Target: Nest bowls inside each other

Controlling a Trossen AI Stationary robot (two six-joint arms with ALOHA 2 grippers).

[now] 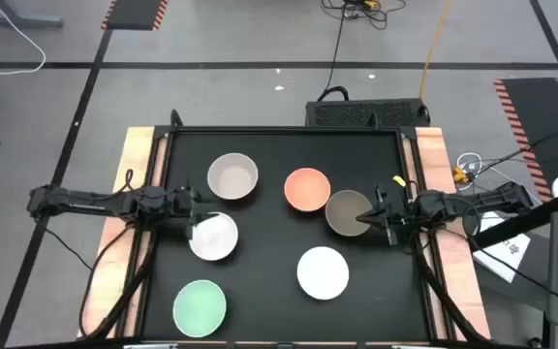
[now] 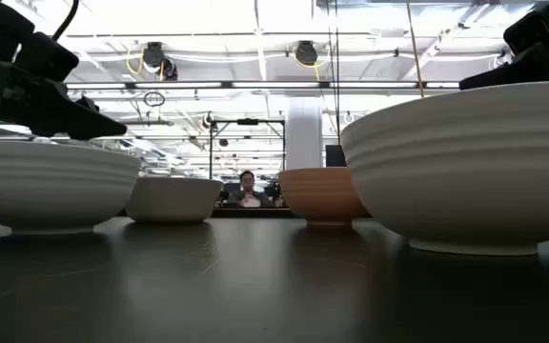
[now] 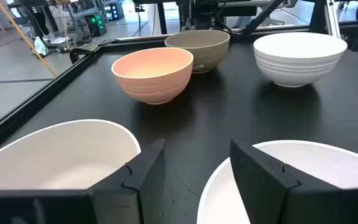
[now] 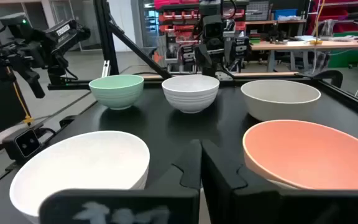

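While all six bowls lie apart on the table (image 1: 279, 296), none nested, I judge this the first pick.

The white bowl (image 1: 213, 236) sits left of the middle, and my left gripper (image 1: 194, 215) hovers at its rim on the side toward the grey bowl (image 1: 232, 177), fingers spread, nothing between them. From the wrist view my fingers straddle the gap between those two bowls, so next I should shift over the white rim, drop one finger inside, and close.

Salmon bowl (image 1: 307, 189) lies just right of the middle; olive bowl (image 1: 348, 212) touches it on the right-edge side. Mint bowl (image 1: 200, 304) is by the near-left corner, the second white bowl (image 1: 323, 271) nearer the right.

My right gripper (image 1: 380, 215), pressed shut and empty, sits over the olive bowl's rim.

Both arms reach in level from the side edges.
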